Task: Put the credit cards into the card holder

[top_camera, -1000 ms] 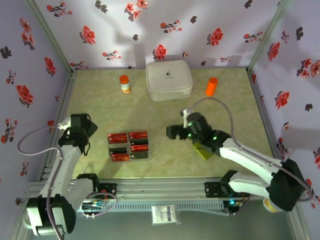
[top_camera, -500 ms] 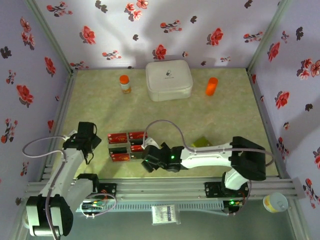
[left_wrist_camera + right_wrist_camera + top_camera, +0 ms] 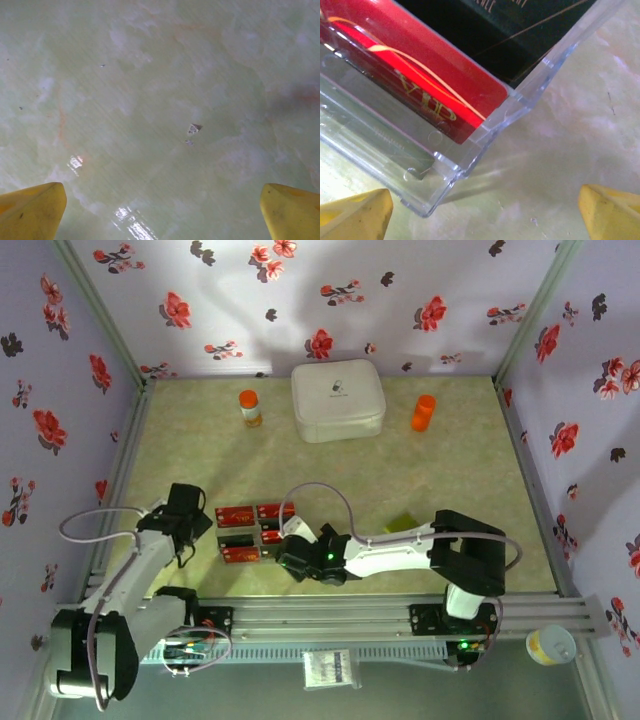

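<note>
The right end effector [image 3: 482, 220] has its two yellow fingertips [image 3: 355, 215] spread wide, with nothing between them. Right under it is the corner of a clear box [image 3: 485, 145]. A red card [image 3: 410, 75] with gold letters and a dark card [image 3: 510, 35] lie inside the box. Seen from above, the cards [image 3: 250, 530] sit in rows near the front of the bench [image 3: 470, 470]. A green object lies to their right, just behind the right arm. The left end effector [image 3: 160, 215] is spread wide too and holds nothing. It hangs over bare bench just left of the cards. At the back stand a white case [image 3: 338, 400], an orange bottle [image 3: 249, 408] and an orange tube [image 3: 423, 412].
</note>
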